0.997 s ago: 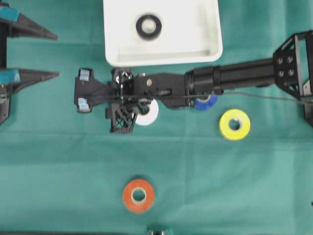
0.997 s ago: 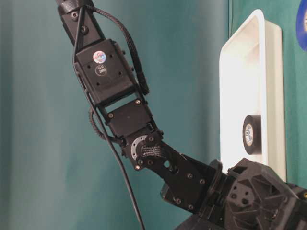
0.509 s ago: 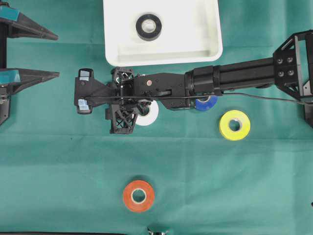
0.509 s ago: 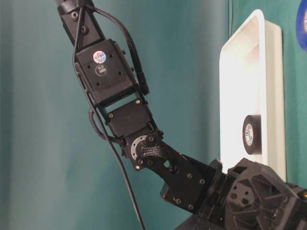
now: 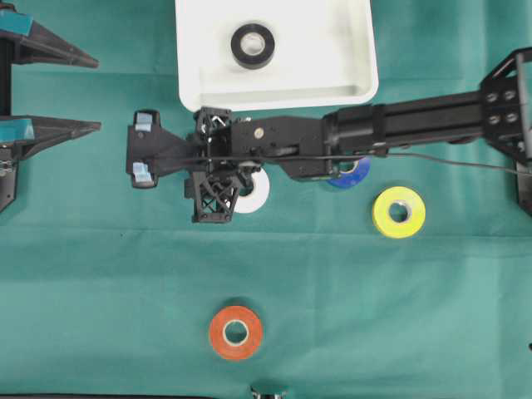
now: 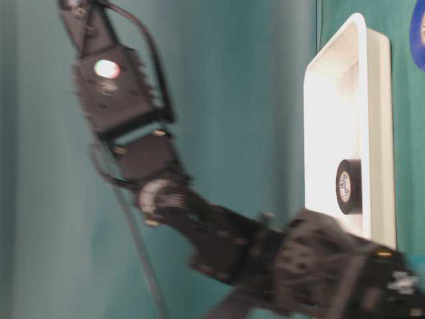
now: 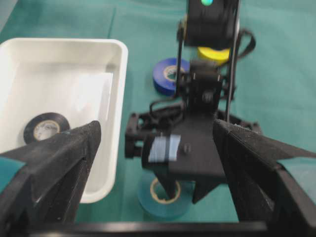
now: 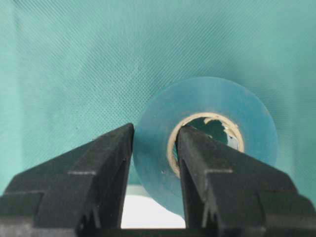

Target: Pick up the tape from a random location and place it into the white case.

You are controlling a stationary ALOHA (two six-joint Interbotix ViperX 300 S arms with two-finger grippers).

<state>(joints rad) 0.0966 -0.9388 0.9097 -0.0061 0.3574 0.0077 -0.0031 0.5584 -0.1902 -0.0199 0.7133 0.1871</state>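
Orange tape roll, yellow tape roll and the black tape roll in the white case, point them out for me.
Orange tape roll [image 5: 235, 332], overhead view, on its flat ring face.
Yellow tape roll [image 5: 398, 211], overhead view, on its ring face.
Black tape roll [image 5: 253, 45], overhead view, on its ring, inside the white case [image 5: 332, 79].

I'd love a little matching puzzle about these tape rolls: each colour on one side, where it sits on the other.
Rolls:
1. black tape roll
2. teal tape roll
3. orange tape roll
4. yellow tape roll

Places:
A. pinched by the right gripper
B. inside the white case
C. on the cloth, nearest the overhead view's bottom edge
D. on the cloth beside the blue roll

Pairs: 1-B, 2-A, 3-C, 4-D
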